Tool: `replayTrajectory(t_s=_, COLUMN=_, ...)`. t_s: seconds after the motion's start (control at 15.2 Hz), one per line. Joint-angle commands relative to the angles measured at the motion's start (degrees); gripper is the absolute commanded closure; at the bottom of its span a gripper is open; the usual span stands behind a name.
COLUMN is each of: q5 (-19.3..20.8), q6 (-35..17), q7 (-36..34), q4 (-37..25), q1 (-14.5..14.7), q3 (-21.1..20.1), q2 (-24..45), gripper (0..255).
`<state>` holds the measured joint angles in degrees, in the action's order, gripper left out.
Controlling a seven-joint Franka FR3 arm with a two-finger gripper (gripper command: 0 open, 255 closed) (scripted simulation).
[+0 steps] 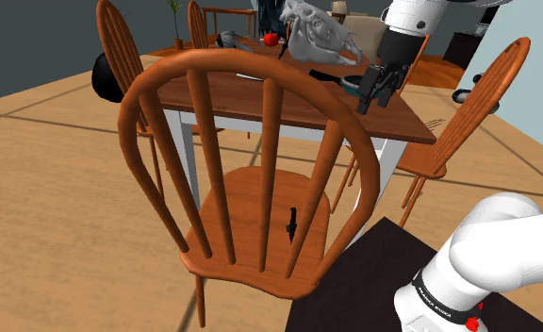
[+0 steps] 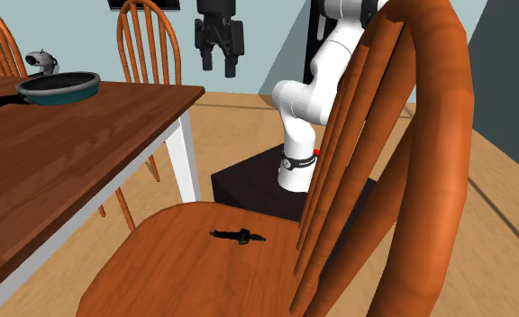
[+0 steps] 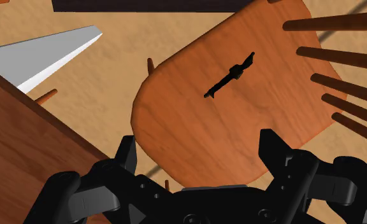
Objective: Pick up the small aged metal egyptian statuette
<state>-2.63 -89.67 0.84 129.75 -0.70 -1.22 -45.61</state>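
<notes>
Arm (image 1: 505,255) rises from the black stand (image 1: 373,273) at the lower right of the shoulder view and comes back into frame at the upper right, with the gripper (image 1: 365,104) pointing down beside the bench (image 1: 288,104). In the second exterior view the gripper (image 2: 220,65) hangs at the top centre, high over the floor past the bench (image 2: 50,153) corner, and the white arm (image 2: 316,90) bends up behind it. The fingers (image 3: 128,156) are spread wide and hold nothing.

The statuette (image 1: 291,223) lies flat on the chair (image 1: 260,203) seat, just below the centre of the shoulder view, well under the gripper. It is thin, long and black, its surface too dark to read. In the second exterior view the statuette (image 2: 238,236) rests near the middle of the seat. The wrist view looks down on the statuette (image 3: 230,76), ahead of the gripper (image 3: 200,153).

The chair (image 2: 159,261) is glossy red-brown wood with visible grain, a rounded seat and a hooped spindle back. The bench has a dark wood top and white legs. A dark round pan (image 2: 59,87) sits on it.
</notes>
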Motion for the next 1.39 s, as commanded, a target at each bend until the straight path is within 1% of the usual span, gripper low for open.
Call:
replayTrajectory(t_s=0.0, q5=0.0, q6=0.0, q7=0.0, q4=0.0, q1=0.0, q3=0.0, q2=0.0, gripper=0)
replayTrajectory(t_s=0.33, q5=-1.3, q6=-7.0, q7=-5.5, q4=7.3, q1=0.2, q3=-4.7, q2=1.1, gripper=0)
replayTrajectory(t_s=0.66, q5=-2.7, q6=-14.3, q7=-11.1, q4=13.0, q1=0.6, q3=-9.6, q2=4.4, gripper=0)
replayTrajectory(t_s=0.99, q5=-3.8, q6=-22.2, q7=-17.0, q4=17.0, q1=0.7, q3=-14.6, q2=10.1, gripper=0)
replayTrajectory(t_s=1.32, q5=-3.7, q6=-30.5, q7=-23.5, q4=19.1, q1=0.3, q3=-19.8, q2=18.3, gripper=0)
